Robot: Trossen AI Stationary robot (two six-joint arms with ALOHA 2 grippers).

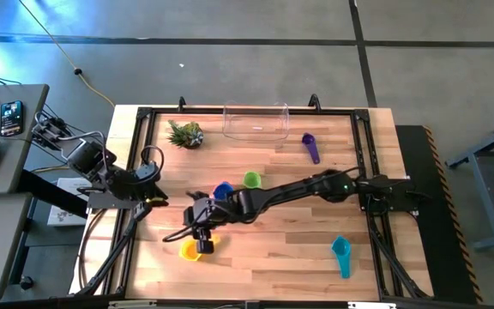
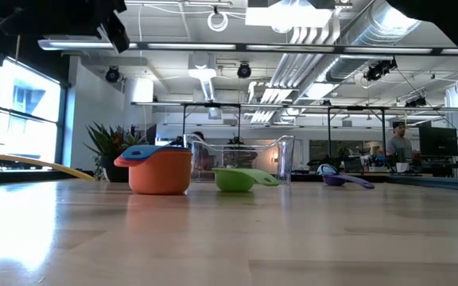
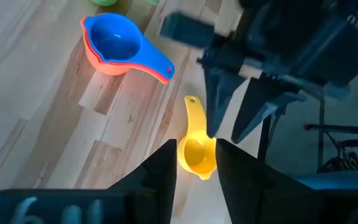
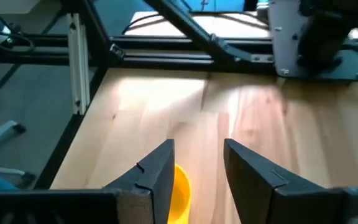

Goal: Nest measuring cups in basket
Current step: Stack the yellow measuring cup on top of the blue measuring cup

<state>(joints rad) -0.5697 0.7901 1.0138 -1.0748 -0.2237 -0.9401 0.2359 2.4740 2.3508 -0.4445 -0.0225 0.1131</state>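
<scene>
Seen from above, the right arm reaches across the wooden desk toward the lower left of the frame, and its right pincer hangs over the yellow measuring cup near the front edge. In the right wrist view its two dark fingers stand apart with a clear gap, nothing between them, and the yellow cup shows just below the gap. The left arm sits at the left edge of the desk in the high view, with the left pincer pointing toward the same spot. In the left wrist view its fingers are likewise apart and empty, framing the yellow cup on the wood.

Just above the right pincer in the high view, the blue measuring cup is nested in the orange measuring cup; the low view shows the blue rim on top of the orange bowl. The green measuring cup lies just beside that pair. The purple measuring cup lies toward the upper right, near the clear basket at the top centre, which holds no cup. The teal measuring cup lies alone at the lower right. A spiky green plant stands at the upper left of the desk.
</scene>
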